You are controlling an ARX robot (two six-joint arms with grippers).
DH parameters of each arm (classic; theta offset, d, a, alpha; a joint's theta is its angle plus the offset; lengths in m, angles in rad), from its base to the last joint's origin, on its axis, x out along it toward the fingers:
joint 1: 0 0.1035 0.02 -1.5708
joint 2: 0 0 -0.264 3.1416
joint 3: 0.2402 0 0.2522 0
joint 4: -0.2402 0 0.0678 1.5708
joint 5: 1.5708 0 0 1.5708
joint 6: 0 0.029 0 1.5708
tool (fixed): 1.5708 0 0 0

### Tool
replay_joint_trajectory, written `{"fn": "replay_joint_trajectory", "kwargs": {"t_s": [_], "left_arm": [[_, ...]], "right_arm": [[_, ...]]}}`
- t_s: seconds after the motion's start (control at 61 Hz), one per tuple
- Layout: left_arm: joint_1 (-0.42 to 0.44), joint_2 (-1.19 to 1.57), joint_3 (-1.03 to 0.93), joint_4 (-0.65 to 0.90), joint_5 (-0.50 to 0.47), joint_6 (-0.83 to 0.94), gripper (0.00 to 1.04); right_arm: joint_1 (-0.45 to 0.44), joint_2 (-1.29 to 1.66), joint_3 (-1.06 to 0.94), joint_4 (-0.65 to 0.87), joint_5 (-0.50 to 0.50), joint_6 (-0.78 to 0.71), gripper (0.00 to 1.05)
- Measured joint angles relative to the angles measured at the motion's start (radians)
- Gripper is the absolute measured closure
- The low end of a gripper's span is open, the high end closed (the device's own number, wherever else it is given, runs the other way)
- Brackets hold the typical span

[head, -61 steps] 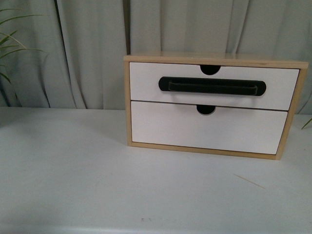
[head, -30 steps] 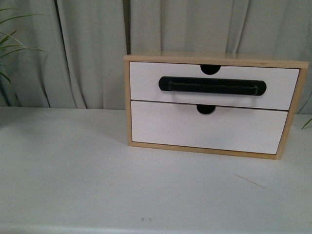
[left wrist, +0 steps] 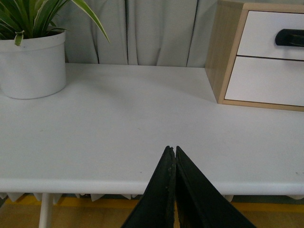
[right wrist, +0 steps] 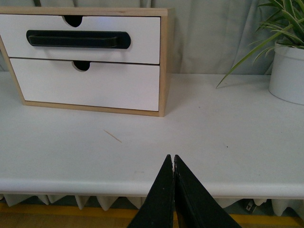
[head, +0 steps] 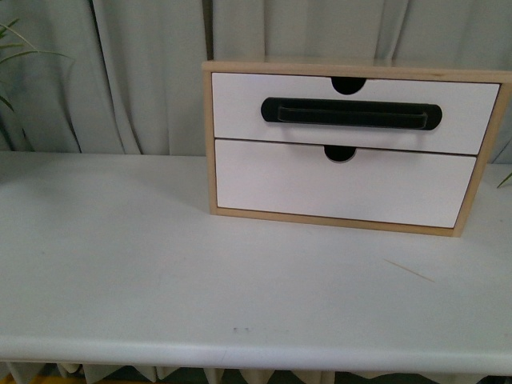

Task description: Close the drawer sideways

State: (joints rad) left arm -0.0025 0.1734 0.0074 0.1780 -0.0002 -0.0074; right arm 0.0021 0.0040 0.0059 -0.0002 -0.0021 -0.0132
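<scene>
Two drawers sit stacked in the light-wood cabinet [head: 210,144] on the white table [head: 120,264]; the drawer [head: 240,108] with the black bar handle [head: 350,113] is the upper one, its front flush with the frame. Both grippers hang off the table's near edge, well clear of the cabinet: the left gripper [left wrist: 171,151] pinched together, empty, and the right gripper [right wrist: 171,159] likewise.
</scene>
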Motion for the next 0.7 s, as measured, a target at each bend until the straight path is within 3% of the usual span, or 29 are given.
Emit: {"fn": "replay_joint_trajectory", "kwargs": {"t_s": [0.115,0.525,0.705], "left_arm": [[0.000,-0.133,0.000,-0.163,0.000,0.000,1.01],[0.000,-0.169,0.000,-0.176,0.000,0.000,1.01],[0.000,-0.169,0.000,-0.176,0.000,0.000,0.72]], "right_arm": [[0.000,0.000,0.000,0.000,0.000,0.000,1.03],[0.000,0.000,0.000,0.000,0.000,-0.001,1.03],[0.000,0.000,0.000,0.000,0.000,0.000,0.70]]}}
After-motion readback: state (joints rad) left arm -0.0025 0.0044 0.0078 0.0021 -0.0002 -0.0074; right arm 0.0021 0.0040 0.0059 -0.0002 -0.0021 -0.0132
